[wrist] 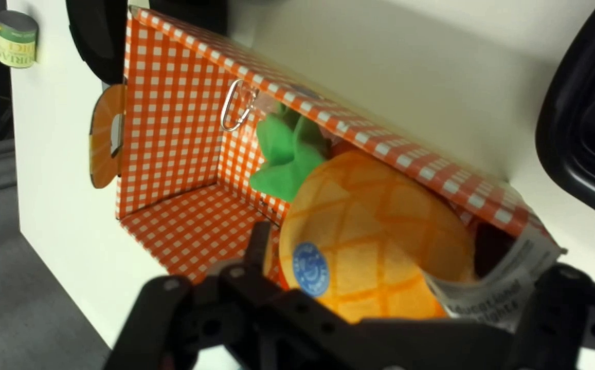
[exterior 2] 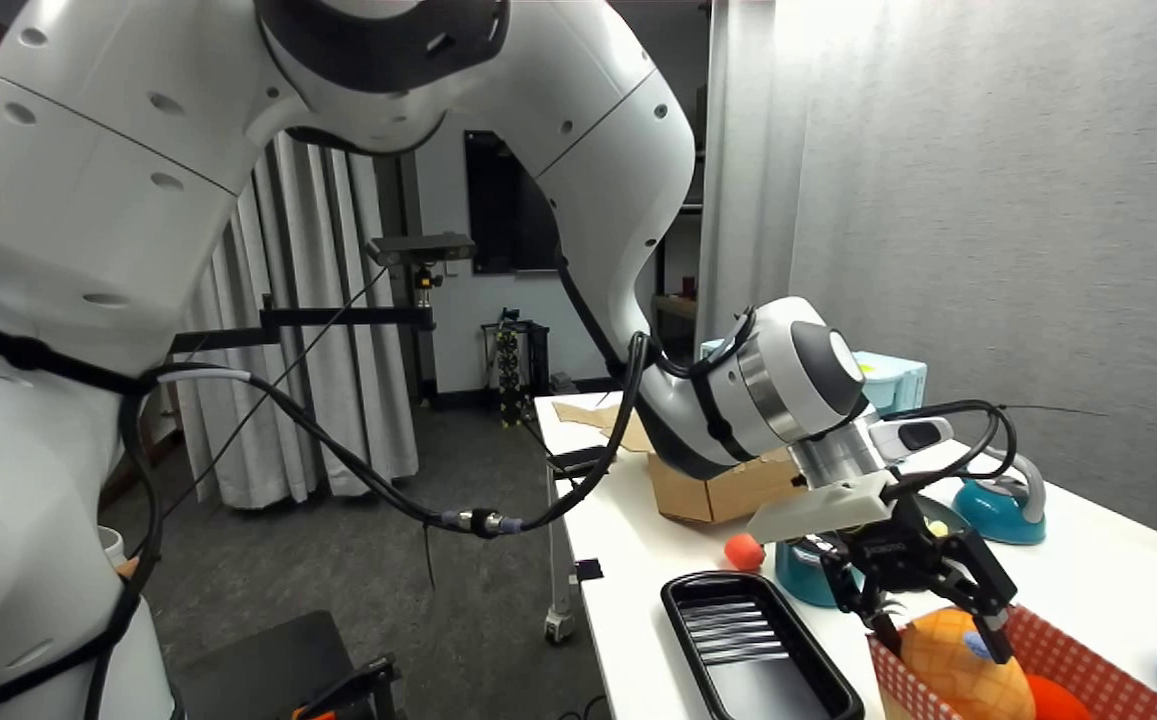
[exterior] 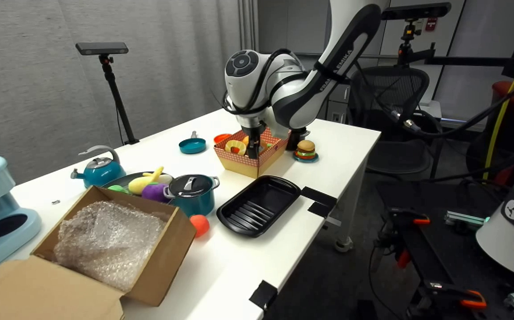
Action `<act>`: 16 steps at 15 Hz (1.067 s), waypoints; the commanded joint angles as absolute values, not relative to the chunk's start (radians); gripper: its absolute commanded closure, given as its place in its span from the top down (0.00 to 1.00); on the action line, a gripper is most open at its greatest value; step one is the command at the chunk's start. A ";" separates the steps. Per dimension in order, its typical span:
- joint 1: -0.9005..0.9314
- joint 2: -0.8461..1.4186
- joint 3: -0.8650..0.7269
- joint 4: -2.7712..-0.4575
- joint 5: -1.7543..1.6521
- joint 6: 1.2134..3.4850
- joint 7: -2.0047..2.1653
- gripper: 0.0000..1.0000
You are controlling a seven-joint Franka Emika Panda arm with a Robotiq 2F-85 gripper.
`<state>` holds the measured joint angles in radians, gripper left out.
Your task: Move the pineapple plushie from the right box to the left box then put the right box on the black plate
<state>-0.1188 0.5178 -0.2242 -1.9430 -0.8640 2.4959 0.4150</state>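
Note:
The pineapple plushie (wrist: 374,221), orange-yellow with a green tuft, lies in the right box (wrist: 174,118), which has a red-checked inside. The plushie also shows in an exterior view (exterior 2: 958,665). My gripper (exterior 2: 943,645) points down into the box with its fingers spread on either side of the plushie. In the wrist view one finger stands beside the plushie with a small gap; the other finger's tip is hard to see. The black plate (exterior: 257,209) lies beside the right box (exterior: 239,165). The left box (exterior: 168,258), brown cardboard with bubble wrap, stands open at the near end.
A teal pot (exterior: 199,200) and a red ball (exterior: 200,225) stand between the left box and the plate. A pan with toys, a teal kettle (exterior: 101,171), a small teal pan (exterior: 192,146) and a toy burger (exterior: 305,150) are around. Other items share the right box.

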 commanded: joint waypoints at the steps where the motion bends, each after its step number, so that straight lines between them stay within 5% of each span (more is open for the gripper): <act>1: -0.123 0.544 -0.229 -1.910 -0.839 2.505 0.360 1.00; 12: -0.145 0.582 -0.208 -1.859 -0.665 2.485 0.133 1.00; 13: -0.143 0.585 -0.210 -1.854 -0.654 2.483 0.123 0.83; 16: -0.137 0.589 -0.217 -1.846 -0.633 2.489 0.105 0.58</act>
<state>-0.1337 0.5623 -0.2181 -1.8803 -0.6777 2.4961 0.1479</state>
